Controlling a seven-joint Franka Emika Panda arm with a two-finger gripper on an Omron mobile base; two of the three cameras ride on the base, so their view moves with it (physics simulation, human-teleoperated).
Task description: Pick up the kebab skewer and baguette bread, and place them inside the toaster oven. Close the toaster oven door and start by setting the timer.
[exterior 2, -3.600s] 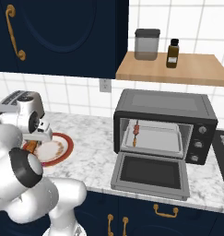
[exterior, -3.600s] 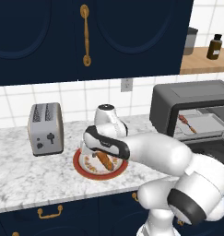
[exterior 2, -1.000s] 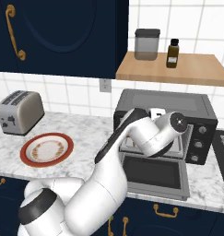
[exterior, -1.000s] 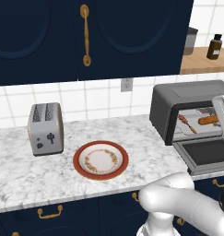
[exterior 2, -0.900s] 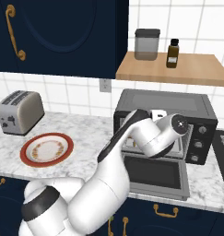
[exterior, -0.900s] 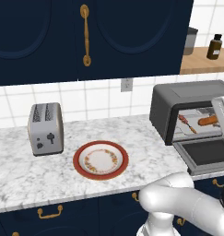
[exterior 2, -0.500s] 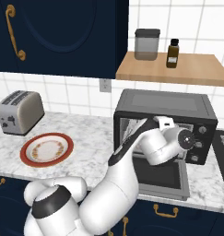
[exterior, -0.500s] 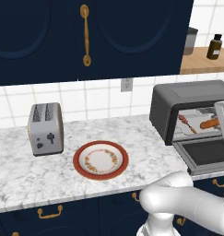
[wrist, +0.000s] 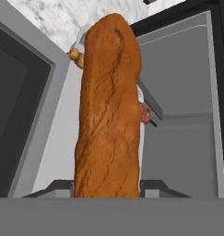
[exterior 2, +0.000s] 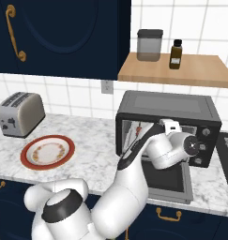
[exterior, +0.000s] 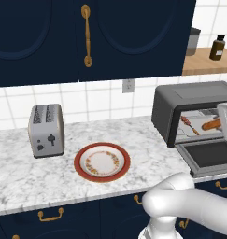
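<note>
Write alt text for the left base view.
A dark grey toaster oven stands on a marble counter, door dropped open, with the kebab skewer and baguette bread inside. To its left sit a red-rimmed plate and a silver toaster.

Open toaster oven (exterior: 192, 108) at right, door (exterior: 208, 156) dropped flat. Inside, kebab skewer (exterior: 188, 125) lay beside baguette bread (exterior: 211, 124), the loaf nearer the hand at frame edge. Bare plate (exterior: 102, 162) and silver toaster (exterior: 46, 130) well away leftward.
</note>
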